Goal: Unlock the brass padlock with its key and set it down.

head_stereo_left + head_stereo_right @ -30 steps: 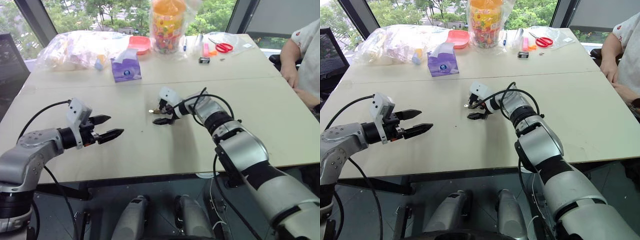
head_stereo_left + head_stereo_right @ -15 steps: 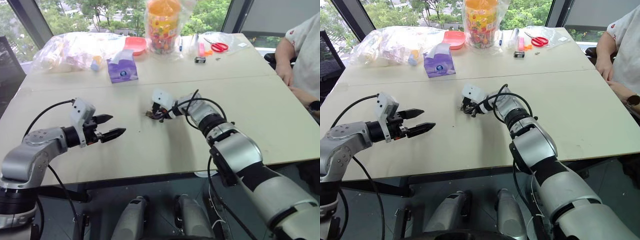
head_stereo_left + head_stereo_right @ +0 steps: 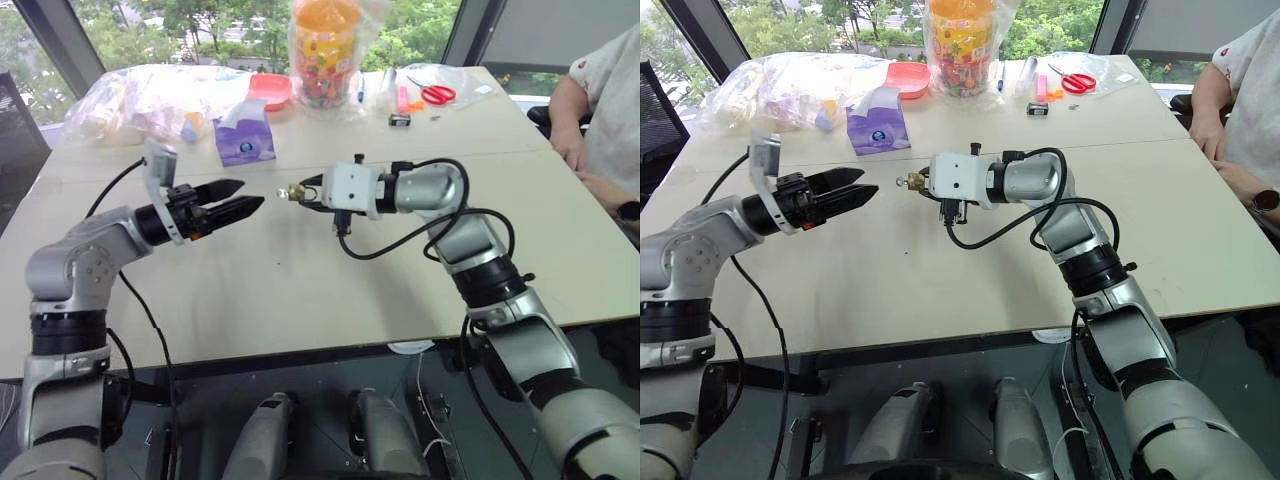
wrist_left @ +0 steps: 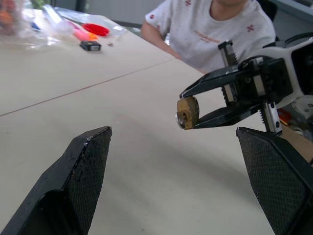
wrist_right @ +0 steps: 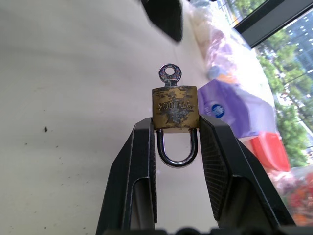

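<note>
My right gripper (image 5: pixel 175 128) is shut on the brass padlock (image 5: pixel 175 108) and holds it in the air above the table's middle. Its pads pinch the lower body on both sides. The silvery shackle (image 5: pixel 177 152) hangs closed between the fingers. The key (image 5: pixel 169 74) sticks out of the padlock's far end, toward my left gripper. In the left eye view the padlock (image 3: pixel 295 192) shows as a small gold spot at the right gripper's tip. My left gripper (image 3: pixel 251 197) is open and empty, level with the padlock (image 4: pixel 188 112) and a short gap to its left.
On the far side of the table (image 3: pixel 300 290) lie a purple tissue pack (image 3: pixel 245 140), clear bags (image 3: pixel 140 95), a red bowl (image 3: pixel 270 90), an orange jar (image 3: pixel 325 45), red scissors (image 3: pixel 437 93) and a small black item (image 3: pixel 400 119). A person (image 3: pixel 605 110) sits at the right edge.
My right gripper closed on the padlock on the table, then lifted it and rolled its wrist. My left gripper rose and moved right, toward the padlock.
</note>
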{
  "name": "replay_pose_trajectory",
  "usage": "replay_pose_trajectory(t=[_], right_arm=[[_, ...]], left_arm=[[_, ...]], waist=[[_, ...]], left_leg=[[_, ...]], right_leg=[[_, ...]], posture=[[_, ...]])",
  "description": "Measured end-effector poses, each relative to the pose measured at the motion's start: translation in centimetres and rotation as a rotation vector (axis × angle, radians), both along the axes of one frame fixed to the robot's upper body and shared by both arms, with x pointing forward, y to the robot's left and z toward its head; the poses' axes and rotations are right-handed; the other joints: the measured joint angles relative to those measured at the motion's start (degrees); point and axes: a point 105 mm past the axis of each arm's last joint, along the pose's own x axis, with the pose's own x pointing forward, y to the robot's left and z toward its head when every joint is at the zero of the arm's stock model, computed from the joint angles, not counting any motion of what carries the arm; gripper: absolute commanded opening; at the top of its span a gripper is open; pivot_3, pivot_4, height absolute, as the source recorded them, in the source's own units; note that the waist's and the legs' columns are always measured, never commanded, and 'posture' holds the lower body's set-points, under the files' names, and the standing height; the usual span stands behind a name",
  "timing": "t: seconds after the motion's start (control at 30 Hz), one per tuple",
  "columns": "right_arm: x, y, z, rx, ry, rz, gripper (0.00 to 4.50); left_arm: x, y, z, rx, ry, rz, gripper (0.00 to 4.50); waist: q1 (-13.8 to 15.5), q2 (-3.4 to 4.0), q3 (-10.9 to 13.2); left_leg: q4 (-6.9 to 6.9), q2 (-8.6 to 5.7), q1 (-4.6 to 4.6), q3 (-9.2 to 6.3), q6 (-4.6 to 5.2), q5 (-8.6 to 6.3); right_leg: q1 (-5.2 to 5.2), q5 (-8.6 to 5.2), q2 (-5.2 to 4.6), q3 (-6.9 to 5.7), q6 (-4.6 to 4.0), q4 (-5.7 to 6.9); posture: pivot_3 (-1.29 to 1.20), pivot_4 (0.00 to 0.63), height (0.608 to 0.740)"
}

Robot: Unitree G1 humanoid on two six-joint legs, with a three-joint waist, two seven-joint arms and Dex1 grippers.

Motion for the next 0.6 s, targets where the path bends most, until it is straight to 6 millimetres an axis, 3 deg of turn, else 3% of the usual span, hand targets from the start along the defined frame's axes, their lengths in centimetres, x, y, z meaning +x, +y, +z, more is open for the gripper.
replay_pose_trajectory(t=[0.07, 0.1, 0.17, 0.43, 0.53, 0.6], right_arm=[[-0.2, 0.1, 0.6, 0.008, -0.029, -0.002, 0.68], [-0.2, 0.0, 0.7, 0.007, -0.039, -0.009, 0.68], [-0.1, -0.2, 0.8, 0.008, -0.04, -0.024, 0.68], [-0.6, -0.1, 1.2, 0.012, -0.055, -0.024, 0.68], [-0.6, -0.1, 1.2, 0.014, -0.051, -0.031, 0.68], [-0.5, -0.1, 1.2, 0.015, -0.052, -0.032, 0.68]], left_arm=[[0.1, -0.7, 0.4, -0.007, -0.003, -0.042, 4.27], [0.2, -0.9, 0.6, -0.007, -0.005, -0.058, 3.73], [0.6, -1.1, 0.8, -0.016, -0.009, -0.072, 3.06], [1.6, -1.7, 0.5, -0.038, 0.009, -0.088, 3.06], [1.7, -1.7, 0.4, -0.039, 0.011, -0.09, 2.28], [1.8, -1.9, 0.4, -0.048, 0.013, -0.095, 1.4]], waist=[[0.0, -0.01, 0.0], [0.1, -0.01, 0.0], [0.1, -0.01, 0.0], [0.2, -0.02, 0.0], [0.3, -0.02, 0.0], [0.3, -0.02, 0.0]], left_leg=[[0.0, -0.01, -0.01, 0.0, 0.0, 0.0], [0.0, -0.01, -0.01, 0.01, 0.0, 0.0], [0.0, -0.01, -0.01, 0.01, 0.01, 0.0], [0.0, -0.01, -0.02, 0.0, 0.01, 0.01], [0.01, -0.01, -0.02, 0.0, 0.02, 0.01], [0.01, -0.01, -0.02, 0.0, 0.02, 0.01]], right_leg=[[0.0, 0.0, -0.01, 0.01, 0.0, -0.02], [0.01, 0.0, -0.02, 0.01, 0.0, -0.03], [0.01, 0.0, -0.03, 0.02, 0.01, -0.03], [0.01, 0.0, -0.04, 0.02, 0.01, -0.03], [0.01, 0.0, -0.04, 0.02, 0.01, -0.03], [0.01, 0.0, -0.05, 0.02, 0.01, -0.03]], posture=[[0.0, 0.15, 0.74], [0.0, 0.15, 0.74], [0.0, 0.15, 0.74], [0.0, 0.15, 0.74], [0.0, 0.15, 0.74], [0.0, 0.15, 0.74]])
